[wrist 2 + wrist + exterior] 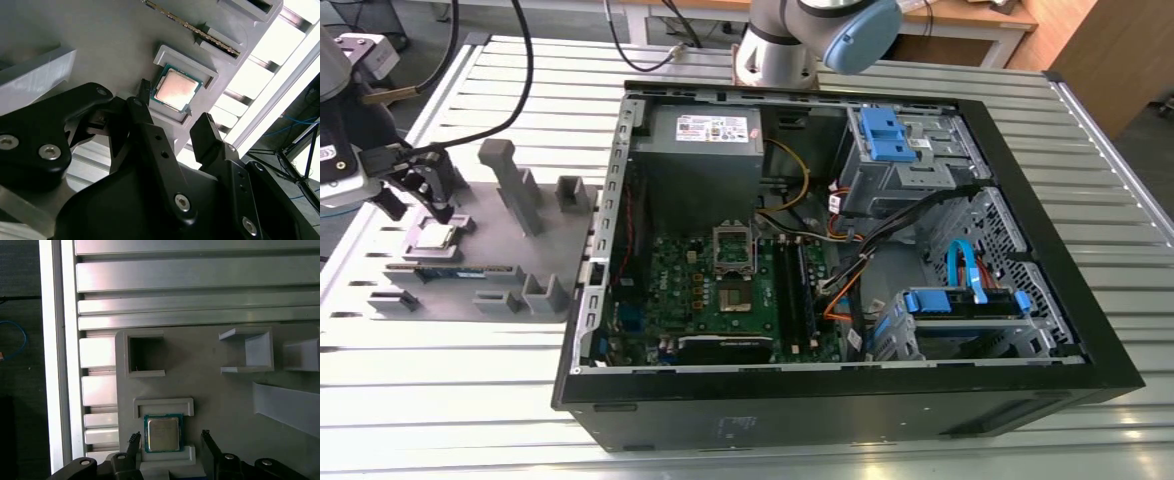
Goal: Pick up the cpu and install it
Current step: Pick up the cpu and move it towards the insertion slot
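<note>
Cpu (162, 434): flat in a recess at the edge of the grey tray (220, 405).
End effector (169, 437): open, over the cpu, one finger on each side.

Tool (169, 436) body beyond the edge

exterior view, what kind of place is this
Likely a robotics lab bench set up for computer assembly: an open desktop case lies on a slatted metal table, a grey moulded tray beside it holds the cpu, and the arm's gripper hangs over that tray, fingers open.
</note>
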`<state>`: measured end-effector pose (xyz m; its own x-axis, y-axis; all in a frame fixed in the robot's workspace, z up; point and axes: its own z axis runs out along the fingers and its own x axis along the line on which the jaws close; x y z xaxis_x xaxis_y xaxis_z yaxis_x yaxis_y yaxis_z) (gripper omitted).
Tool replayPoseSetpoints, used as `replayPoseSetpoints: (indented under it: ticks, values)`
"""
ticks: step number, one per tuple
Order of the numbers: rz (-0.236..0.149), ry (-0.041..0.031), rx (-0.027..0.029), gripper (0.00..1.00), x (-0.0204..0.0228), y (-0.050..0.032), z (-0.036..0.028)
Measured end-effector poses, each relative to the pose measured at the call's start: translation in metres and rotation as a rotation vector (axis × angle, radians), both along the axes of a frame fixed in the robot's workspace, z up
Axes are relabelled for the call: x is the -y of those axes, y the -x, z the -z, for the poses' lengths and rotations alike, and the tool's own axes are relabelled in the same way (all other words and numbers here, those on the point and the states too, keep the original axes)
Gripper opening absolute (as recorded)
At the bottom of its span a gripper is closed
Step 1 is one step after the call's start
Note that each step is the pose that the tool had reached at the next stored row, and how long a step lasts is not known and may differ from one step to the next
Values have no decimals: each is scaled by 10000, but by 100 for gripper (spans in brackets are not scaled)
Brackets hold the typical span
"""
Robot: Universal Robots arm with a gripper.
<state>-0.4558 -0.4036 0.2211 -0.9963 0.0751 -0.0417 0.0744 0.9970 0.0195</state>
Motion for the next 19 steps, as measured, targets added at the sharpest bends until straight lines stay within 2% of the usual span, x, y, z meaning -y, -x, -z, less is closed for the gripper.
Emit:
replayPoseSetpoints:
  ticks: [12, 16, 19]
  values:
    - [0, -1, 2, 59, 0, 0, 10]
    - [0, 5, 1, 59, 0, 0, 47]
    - [0, 43, 0, 59, 0, 0, 94]
